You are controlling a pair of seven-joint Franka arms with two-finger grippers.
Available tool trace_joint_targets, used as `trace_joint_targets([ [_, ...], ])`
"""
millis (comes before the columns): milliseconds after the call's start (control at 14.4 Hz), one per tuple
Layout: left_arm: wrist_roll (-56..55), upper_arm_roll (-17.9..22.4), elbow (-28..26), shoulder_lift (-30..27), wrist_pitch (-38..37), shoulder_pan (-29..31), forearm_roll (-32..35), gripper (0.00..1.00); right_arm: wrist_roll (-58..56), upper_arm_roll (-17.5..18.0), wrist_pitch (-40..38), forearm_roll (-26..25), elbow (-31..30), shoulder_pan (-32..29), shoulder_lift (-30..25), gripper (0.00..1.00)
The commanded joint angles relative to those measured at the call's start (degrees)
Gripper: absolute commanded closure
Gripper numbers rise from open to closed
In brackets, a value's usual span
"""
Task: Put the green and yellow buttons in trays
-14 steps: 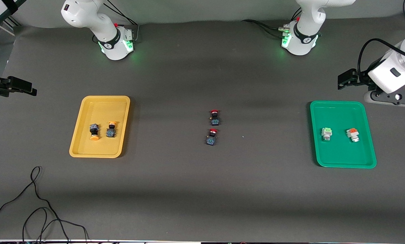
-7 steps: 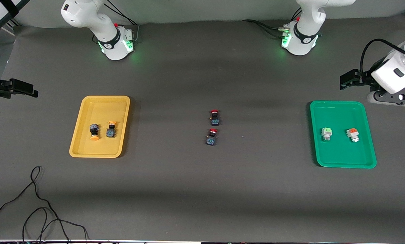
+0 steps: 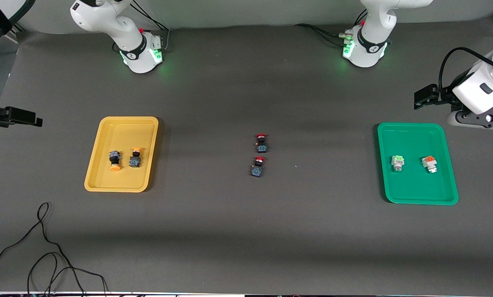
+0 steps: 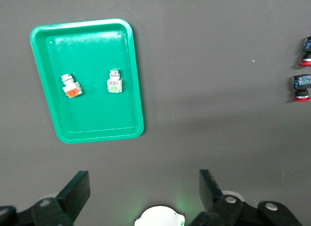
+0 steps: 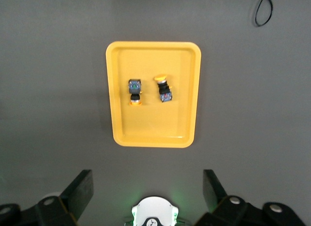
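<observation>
The yellow tray (image 3: 122, 121) holds two orange-yellow capped buttons (image 3: 114, 160) (image 3: 135, 158) lying side by side; the right wrist view shows this tray (image 5: 153, 44) too. The green tray (image 3: 411, 126) holds a green-capped button (image 3: 397, 162) and an orange-capped button (image 3: 429, 163); the left wrist view shows this tray (image 4: 82, 24) too. My left gripper (image 4: 143, 187) is open and empty, raised high between its base and the green tray. My right gripper (image 5: 148, 187) is open and empty, raised high between its base and the yellow tray.
Two red-capped black-blue switches (image 3: 261, 142) (image 3: 258, 166) lie on the dark mat at the table's middle, one nearer the front camera than the other. A black cable (image 3: 44, 247) loops on the mat near the front edge at the right arm's end.
The right arm's hand has shifted a little lower in the front view. The left arm's hand has not moved. Buttons and trays have not moved.
</observation>
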Motion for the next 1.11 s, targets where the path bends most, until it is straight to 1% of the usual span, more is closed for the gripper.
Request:
trace_joint_targets([
  [0, 0.5, 0.2, 1.0, 0.0, -1.3, -0.2, 0.2, 0.00, 4.7, 11.7, -2.2, -5.7, 5.1, -7.9, -4.8, 0.00],
  [69, 0.5, 0.2, 1.2, 0.1, -1.3, -0.3, 0.4, 0.00, 7.5, 19.0, -2.1, -8.9, 5.1, -11.6, -7.7, 0.00],
  [208, 0.5, 0.2, 1.4, 0.2, -1.0, -0.3, 0.4, 0.00, 13.1, 37.3, -1.6, -18.5, 4.5, -21.1, -13.4, 0.00],
  [277, 0.5, 0.1, 1.6, 0.2, -1.0, -0.3, 0.4, 0.00, 14.4, 45.2, -1.1, -22.4, 4.0, -24.9, -15.2, 0.00],
  [347, 0.5, 0.1, 1.7, 0.2, -0.8, -0.4, 0.5, 0.00, 14.7, 51.0, -1.0, -25.1, 3.8, -28.7, -16.0, 0.00],
  [416, 0.5, 0.0, 2.2, 0.2, -0.7, -0.4, 0.5, 0.00, 14.9, 55.8, -0.8, -26.7, 3.3, -32.1, -16.9, 0.00],
  [485, 0.5, 0.0, 2.4, 0.4, -0.6, -0.4, 0.5, 0.00, 16.0, 59.5, -0.4, -27.7, 2.1, -34.3, -18.0, 0.00],
  [554, 0.5, 0.1, 2.4, 0.5, -0.6, -0.1, 0.5, 0.00, 17.0, 61.9, 1.2, -28.6, -1.1, -35.7, -20.2, 0.00],
  [693, 0.0, 0.2, 2.3, 0.5, -0.6, 0.0, 0.5, 0.00, 19.8, 65.0, 6.8, -30.2, -11.2, -36.1, -27.0, 0.00],
  [901, -0.4, 0.3, 2.3, 0.4, -0.6, 0.1, 0.5, 0.00, 20.7, 67.2, 12.8, -32.1, -22.8, -37.2, -35.0, 0.00],
  [1040, -0.5, 0.3, 2.2, 0.3, -0.6, 0.1, 0.5, 0.00, 20.7, 68.5, 14.9, -32.8, -27.1, -38.3, -37.9, 0.00],
])
